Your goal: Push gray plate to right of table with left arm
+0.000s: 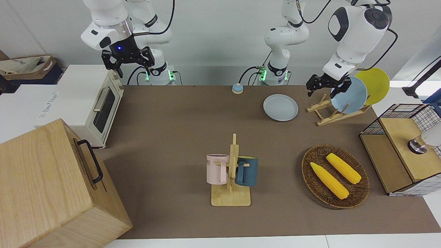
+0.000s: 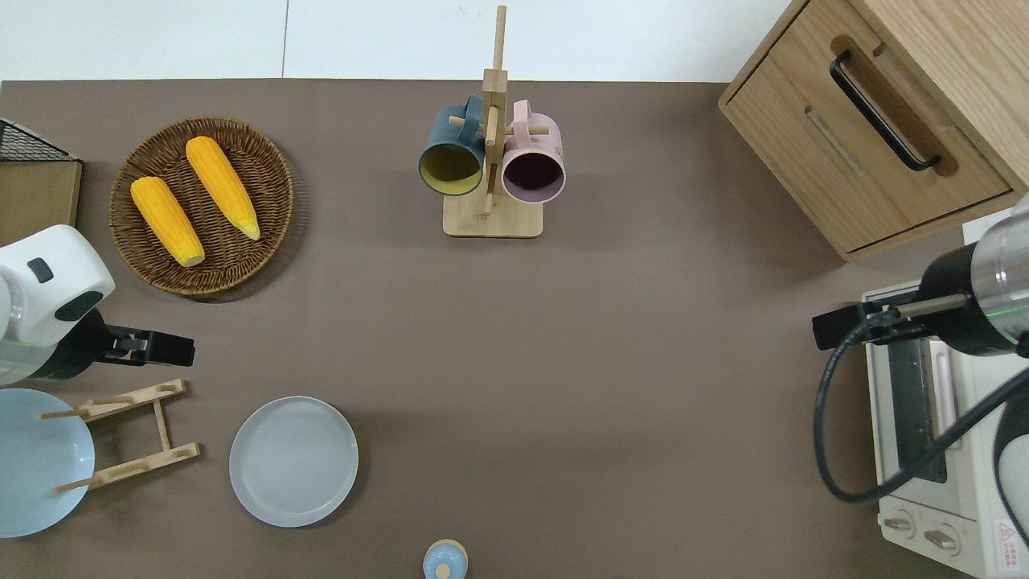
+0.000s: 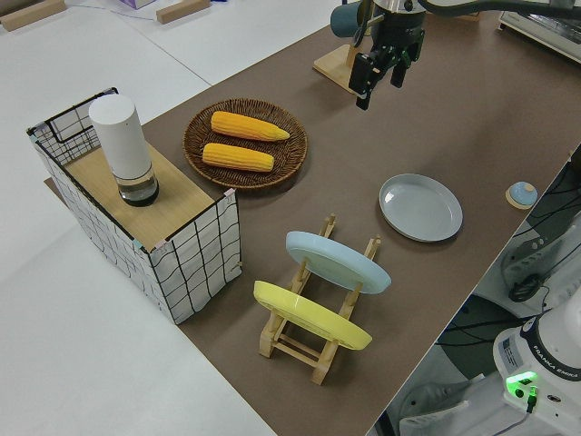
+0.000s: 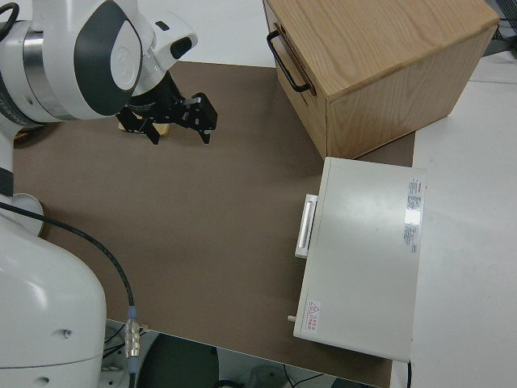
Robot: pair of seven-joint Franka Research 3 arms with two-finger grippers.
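Observation:
The gray plate (image 1: 280,107) (image 2: 293,461) (image 3: 420,207) lies flat on the brown table (image 1: 172,137), close to the robots' edge and beside the wooden dish rack (image 1: 330,115). My left gripper (image 1: 325,86) (image 2: 165,348) (image 3: 381,80) hangs open and empty in the air over bare table between the wicker basket and the dish rack. It is apart from the plate, toward the left arm's end of the table. The right arm is parked with its gripper (image 1: 128,65) (image 4: 179,128) open and empty.
The dish rack holds a sky-blue plate (image 1: 351,96) and a yellow plate (image 1: 377,81). A wicker basket (image 1: 358,196) carries two corn cobs. A mug rack (image 1: 231,198) stands mid-table, a small bell (image 1: 237,88) at the robots' edge. A toaster oven (image 1: 89,103) and wooden cabinet (image 1: 44,186) fill the right arm's end.

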